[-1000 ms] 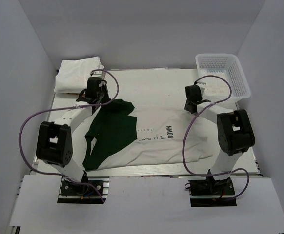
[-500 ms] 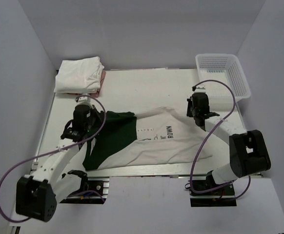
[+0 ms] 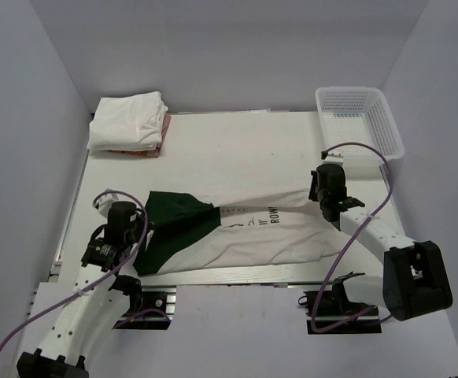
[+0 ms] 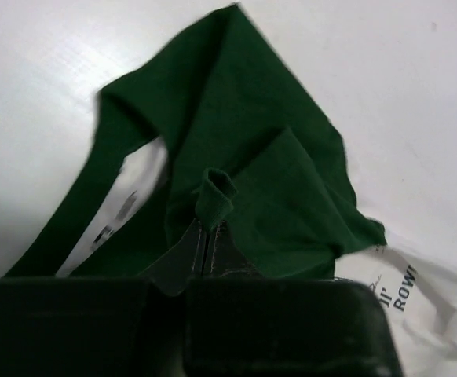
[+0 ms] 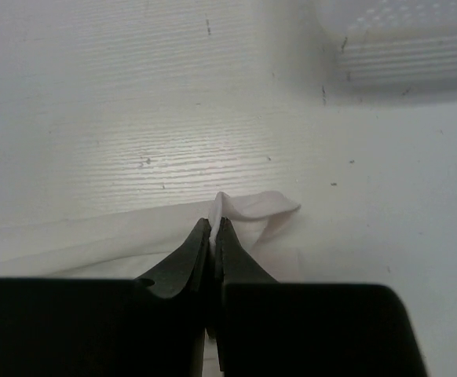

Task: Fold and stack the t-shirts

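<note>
Top external: high behind arm bases, looks down on whole table (image 3: 237,150). Left wrist: close, looks along left gripper (image 4: 207,229), green-sleeved t-shirt (image 4: 244,157) filling view ahead of jaws. Right wrist: close, low, along right gripper (image 5: 213,224); basket (image 5: 401,47) beyond jaws, right. All three share that t-shirt.

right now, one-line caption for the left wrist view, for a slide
Left pincer shut on a dark green fold of the t-shirt, white table behind.

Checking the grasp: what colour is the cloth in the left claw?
Pinched t-shirt cloth: dark green; clearest in left wrist view.
</note>
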### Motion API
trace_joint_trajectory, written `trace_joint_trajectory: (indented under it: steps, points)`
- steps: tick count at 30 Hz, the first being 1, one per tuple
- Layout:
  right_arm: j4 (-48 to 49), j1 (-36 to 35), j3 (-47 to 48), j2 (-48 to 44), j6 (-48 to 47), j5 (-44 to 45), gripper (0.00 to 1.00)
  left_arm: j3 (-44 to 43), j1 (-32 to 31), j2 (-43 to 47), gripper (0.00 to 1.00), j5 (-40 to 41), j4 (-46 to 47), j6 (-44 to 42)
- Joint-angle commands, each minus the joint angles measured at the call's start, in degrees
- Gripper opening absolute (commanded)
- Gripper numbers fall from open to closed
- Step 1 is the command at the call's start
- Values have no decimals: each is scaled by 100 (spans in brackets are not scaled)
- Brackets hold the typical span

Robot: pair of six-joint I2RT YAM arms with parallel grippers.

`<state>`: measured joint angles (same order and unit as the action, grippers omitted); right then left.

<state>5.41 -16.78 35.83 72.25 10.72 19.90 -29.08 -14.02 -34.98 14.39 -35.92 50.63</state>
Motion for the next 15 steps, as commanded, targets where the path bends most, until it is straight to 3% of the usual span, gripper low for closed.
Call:
trace_joint_trajectory:
  steps: [1, 5, 6, 8, 9, 10, 11, 14, 15]
  points:
    - [-215, 25, -199, -342, 447, 593, 0, 104, -4, 526, 0, 617, -1177, 1087]
    - [-382, 51, -541, -571, 975, 1041, 6, 166, -4, 642, 0, 741, -1382, 1441]
    - [-418, 52, -603, -615, 1367, 1129, 21, 166, -4, 563, 0, 680, -1382, 1441]
    - [-784, 78, -674, -677, 1537, 1357, 29, 219, -4, 423, 1, 495, -1382, 1441]
    - [-883, 78, -692, -729, 1860, 1411, 37, 219, -4, 257, 6, 442, -1435, 1441]
    - [-1101, 87, -709, -756, 1985, 1446, 70, 166, -4, 185, 13, 363, -1435, 1441]
    - [-1356, 87, -736, -921, 2091, 1481, 88, 166, -4, 124, 33, 362, -1566, 1502]
    - [-1928, 104, -762, -1351, 2715, 1762, 90, -211, -4, 0, 71, 511, -1996, 1669]
    - [-1999, 113, -806, -1458, 2751, 1763, 90, -403, -4, 0, 100, 599, -2059, 1669]
